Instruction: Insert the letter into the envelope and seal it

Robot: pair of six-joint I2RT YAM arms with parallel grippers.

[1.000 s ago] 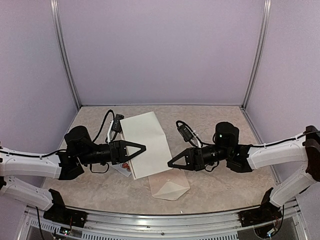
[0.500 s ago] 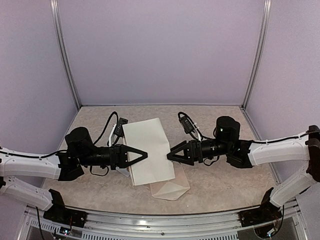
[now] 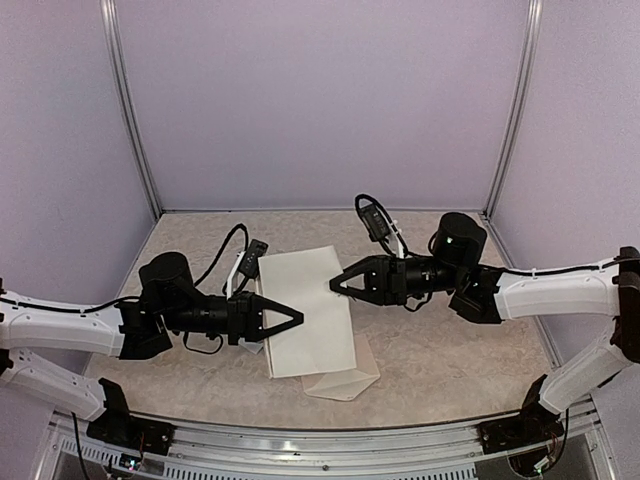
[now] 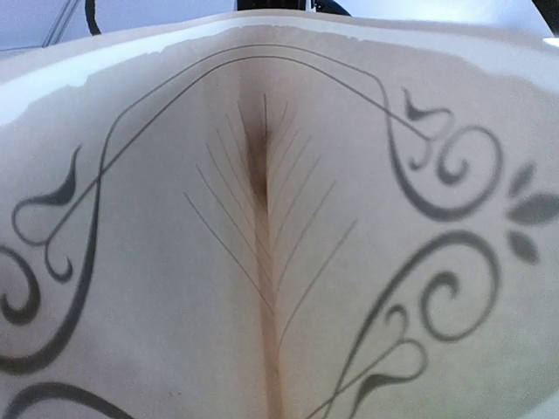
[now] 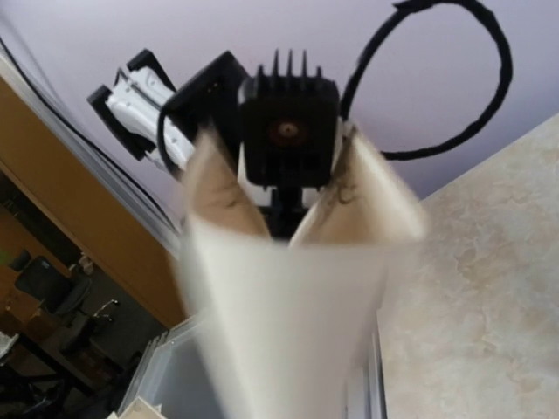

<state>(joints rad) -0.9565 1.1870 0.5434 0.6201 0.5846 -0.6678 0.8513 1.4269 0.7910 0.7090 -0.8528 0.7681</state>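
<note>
Top external view: my left claw (image 3: 293,320) clamped on letter (image 3: 312,325), over middle of worktop (image 3: 440,350). Since second ago my right claw (image 3: 336,286) released, moved to letter's far right edge; whether it grips, cannot tell. Likely regrip; envelope (image 3: 345,381) at near edge, unfilled.

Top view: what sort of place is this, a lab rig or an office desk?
Most likely a lab test cell, not an office: plain lilac walls joined by metal posts, a stone-patterned table, and two robot arms mounted by a rail at its near edge.

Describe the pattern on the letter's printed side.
The letter: cream, dark swirls, fine lines; left wrist view.
</note>
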